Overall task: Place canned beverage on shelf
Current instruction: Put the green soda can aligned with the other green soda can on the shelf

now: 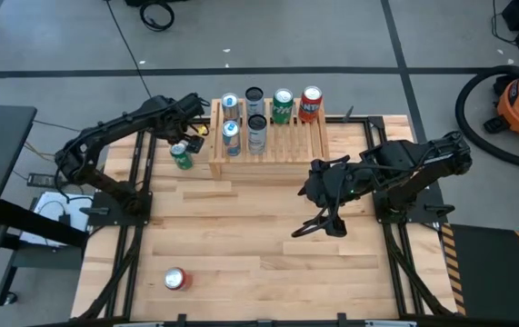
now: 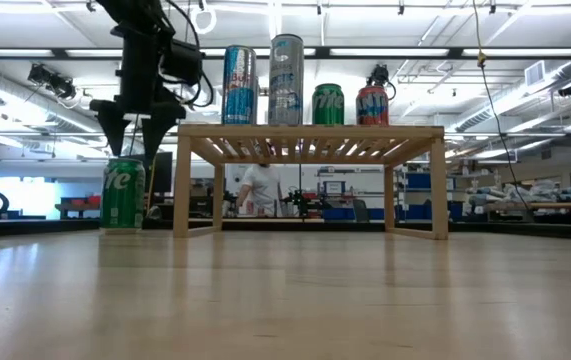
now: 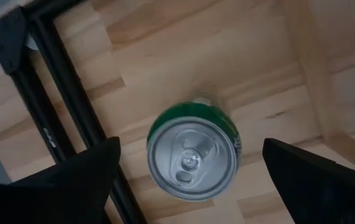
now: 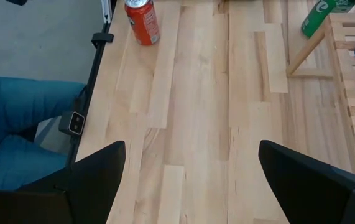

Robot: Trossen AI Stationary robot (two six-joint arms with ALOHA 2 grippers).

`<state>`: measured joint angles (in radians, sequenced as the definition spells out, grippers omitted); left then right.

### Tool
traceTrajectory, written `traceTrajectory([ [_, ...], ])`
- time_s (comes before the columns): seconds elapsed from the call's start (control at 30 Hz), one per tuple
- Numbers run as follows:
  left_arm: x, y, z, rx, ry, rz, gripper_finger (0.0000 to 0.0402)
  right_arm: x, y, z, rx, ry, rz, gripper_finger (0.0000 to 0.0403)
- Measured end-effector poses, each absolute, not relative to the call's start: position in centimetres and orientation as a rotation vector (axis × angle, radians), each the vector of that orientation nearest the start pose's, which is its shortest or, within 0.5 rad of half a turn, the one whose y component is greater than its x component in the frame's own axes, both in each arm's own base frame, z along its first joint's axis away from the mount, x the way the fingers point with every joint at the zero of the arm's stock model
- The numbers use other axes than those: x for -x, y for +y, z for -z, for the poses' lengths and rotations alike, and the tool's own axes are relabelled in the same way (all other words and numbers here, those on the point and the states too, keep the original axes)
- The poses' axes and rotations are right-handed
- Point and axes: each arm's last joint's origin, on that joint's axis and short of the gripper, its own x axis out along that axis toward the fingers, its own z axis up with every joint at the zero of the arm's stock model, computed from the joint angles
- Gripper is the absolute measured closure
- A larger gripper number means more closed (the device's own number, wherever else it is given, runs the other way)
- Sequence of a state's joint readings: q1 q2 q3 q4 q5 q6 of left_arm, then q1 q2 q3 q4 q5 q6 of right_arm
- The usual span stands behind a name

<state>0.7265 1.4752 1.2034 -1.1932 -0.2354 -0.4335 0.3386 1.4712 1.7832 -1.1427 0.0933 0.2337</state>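
Left gripper (image 3: 189, 180) is hovering wide open, empty, above the upright green aluminium can (image 3: 194, 155) beside the light-wood shelf (image 1: 268, 145); thin, slippery walls probably need mid-body grasping.

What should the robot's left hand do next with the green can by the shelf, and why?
Probably lower straight down. The left gripper hangs open right above the green can, which stands upright on the table beside the shelf, with one finger on each side and nothing gripped yet. Once down around it, the fingers could close.

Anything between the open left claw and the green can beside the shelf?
Nothing: the left wrist view shows the green can directly below the left claw, only air between.
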Motion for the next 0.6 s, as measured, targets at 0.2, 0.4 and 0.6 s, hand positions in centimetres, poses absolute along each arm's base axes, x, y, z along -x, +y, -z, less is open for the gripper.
traceTrajectory([
  [0.2,-18.37,17.83,-25.83,0.735,1.349,-1.094,0.0005,-25.90,8.83,-42.72,-0.043,0.835,-0.138,0.0025],
  [0.4,-17.86,17.92,-25.82,0.770,1.374,-1.089,0.0005,-25.89,8.86,-42.72,-0.043,0.835,-0.141,0.0025],
  [0.6,-17.86,18.29,-25.81,0.792,1.341,-1.074,0.0005,-25.89,8.86,-42.72,-0.044,0.836,-0.142,0.0025],
])
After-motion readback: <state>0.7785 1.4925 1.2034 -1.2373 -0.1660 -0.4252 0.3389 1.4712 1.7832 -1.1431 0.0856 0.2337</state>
